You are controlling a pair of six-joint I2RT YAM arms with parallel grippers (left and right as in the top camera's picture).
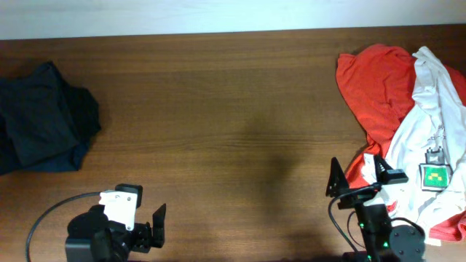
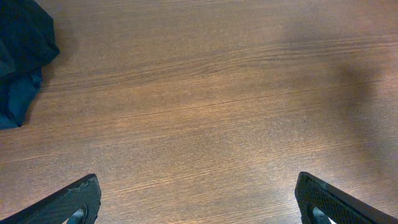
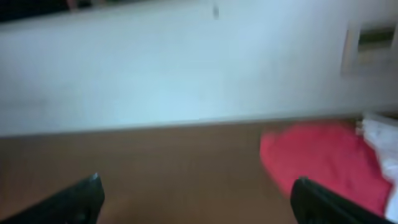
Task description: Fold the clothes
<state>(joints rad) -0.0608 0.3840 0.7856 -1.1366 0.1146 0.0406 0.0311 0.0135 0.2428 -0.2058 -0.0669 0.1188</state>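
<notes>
A red garment [image 1: 375,80] and a white garment [image 1: 429,124] with a green tag lie crumpled in a pile at the table's right side. The red one shows blurred in the right wrist view [image 3: 317,158], with the white one at the edge [image 3: 382,134]. A dark navy garment [image 1: 40,120] lies bunched at the left, and its edge shows in the left wrist view [image 2: 22,56]. My left gripper [image 1: 142,222] is open and empty near the front edge, over bare wood [image 2: 199,199]. My right gripper [image 1: 357,175] is open and empty beside the pile's left edge [image 3: 196,196].
The brown wooden table [image 1: 233,109] spans the view, with a pale wall behind its far edge [image 3: 186,68]. A black cable [image 1: 51,211] loops by the left arm's base.
</notes>
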